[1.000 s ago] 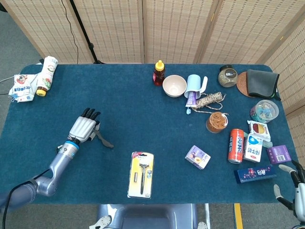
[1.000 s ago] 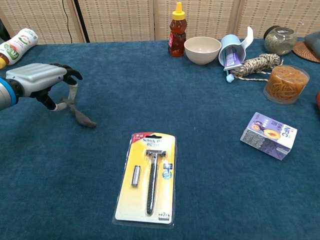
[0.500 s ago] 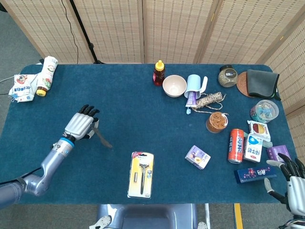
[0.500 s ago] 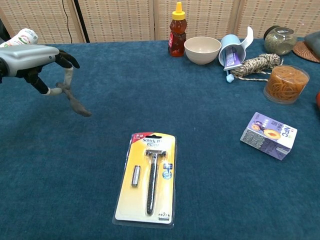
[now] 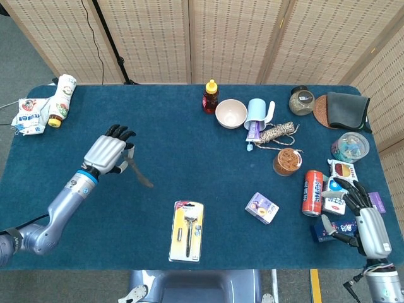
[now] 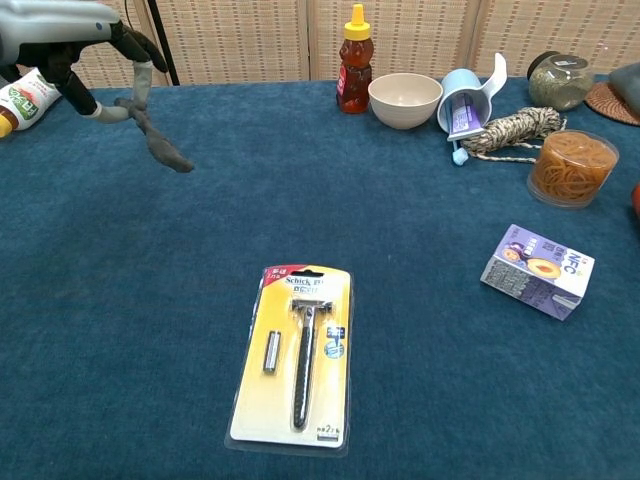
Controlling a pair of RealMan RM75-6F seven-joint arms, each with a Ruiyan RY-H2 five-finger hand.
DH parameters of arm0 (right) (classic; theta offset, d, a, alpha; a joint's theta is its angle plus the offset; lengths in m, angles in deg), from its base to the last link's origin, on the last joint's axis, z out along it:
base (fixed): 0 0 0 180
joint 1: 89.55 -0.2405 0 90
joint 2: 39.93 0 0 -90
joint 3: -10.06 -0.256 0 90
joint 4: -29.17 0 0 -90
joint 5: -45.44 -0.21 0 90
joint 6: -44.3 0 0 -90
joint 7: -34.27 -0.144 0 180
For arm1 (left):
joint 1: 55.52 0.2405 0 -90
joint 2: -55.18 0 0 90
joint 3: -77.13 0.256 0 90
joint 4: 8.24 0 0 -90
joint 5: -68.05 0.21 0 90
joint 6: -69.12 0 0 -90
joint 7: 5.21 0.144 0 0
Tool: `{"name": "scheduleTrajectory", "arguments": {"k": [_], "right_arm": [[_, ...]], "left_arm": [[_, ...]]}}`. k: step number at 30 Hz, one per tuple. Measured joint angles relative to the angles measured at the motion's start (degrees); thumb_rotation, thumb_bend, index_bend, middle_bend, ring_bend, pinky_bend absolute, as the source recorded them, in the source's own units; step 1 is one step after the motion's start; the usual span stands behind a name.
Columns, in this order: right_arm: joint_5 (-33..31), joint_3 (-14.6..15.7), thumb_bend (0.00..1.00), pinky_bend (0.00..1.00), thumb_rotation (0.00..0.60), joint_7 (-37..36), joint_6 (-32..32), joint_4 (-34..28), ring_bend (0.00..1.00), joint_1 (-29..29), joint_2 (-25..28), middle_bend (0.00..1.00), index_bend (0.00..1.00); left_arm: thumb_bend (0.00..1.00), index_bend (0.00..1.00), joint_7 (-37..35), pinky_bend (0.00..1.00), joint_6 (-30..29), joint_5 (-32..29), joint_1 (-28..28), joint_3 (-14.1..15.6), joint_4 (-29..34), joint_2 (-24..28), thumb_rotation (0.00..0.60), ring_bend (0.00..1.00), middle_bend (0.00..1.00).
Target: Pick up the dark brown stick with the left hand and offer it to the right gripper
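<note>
My left hand [image 5: 108, 155] grips the upper end of the dark brown stick [image 5: 141, 174], lifted off the blue table at the left. In the chest view the same left hand [image 6: 62, 35] is at the top left corner and the stick [image 6: 158, 143] hangs down and to the right from its fingers. My right hand [image 5: 363, 216] hovers at the table's right front edge, fingers spread, holding nothing, high over the small boxes there. The chest view does not show the right hand.
A packaged razor [image 5: 187, 230] lies front centre. A purple carton [image 5: 262, 207], red can [image 5: 312, 192], and small boxes [image 5: 336, 196] crowd the right. Honey bottle [image 5: 210, 96], bowl [image 5: 231, 113], blue cup [image 5: 256, 115] and twine [image 5: 278, 133] stand at the back. A bottle [image 5: 62, 99] lies far left.
My left hand has risen with the stick, lifting it off the table. My right hand has come up and inward from the right front corner, over the boxes.
</note>
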Motion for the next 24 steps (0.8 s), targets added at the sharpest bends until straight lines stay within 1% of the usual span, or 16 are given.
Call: {"name": "scheduleTrajectory", "arguments": {"k": [7,14,20,24], "right_arm": [[-0.6,-2.7,0.38,0.00,0.600,-2.4,-4.2,-0.4,0.17,-5.7,-1.5,0.17,0.38],[-3.2,-5.1,0.38,0.00,0.600,-3.5,-8.5,-1.0,0.17,-10.9,-4.3,0.20,0.40],[-6.9,-6.2,0.31,0.00,0.600,-3.9,-11.8,-2.4,0.17,-13.5,-5.8,0.21,0.41],[-9.6,-6.5,0.30,0.00,0.600,-4.8,-15.0,-3.7,0.16,-15.4,-6.4,0.21,0.40]], "left_arm": [[0.54,0.75,4.5,0.00,0.3,-6.6,-4.1,-1.3,3.0,1.5,0.600,0.07,0.19],[0.54,0.75,12.6,0.00,-1.6,-14.9,-10.0,-2.0,5.1,1.4,0.600,0.07,0.19],[0.54,0.75,18.0,0.00,-4.6,-20.1,-15.2,-2.3,6.0,0.2,0.600,0.07,0.19],[0.54,0.75,20.3,0.00,-6.6,-21.4,-17.5,-2.4,5.9,-1.2,0.600,0.07,0.19]]}}
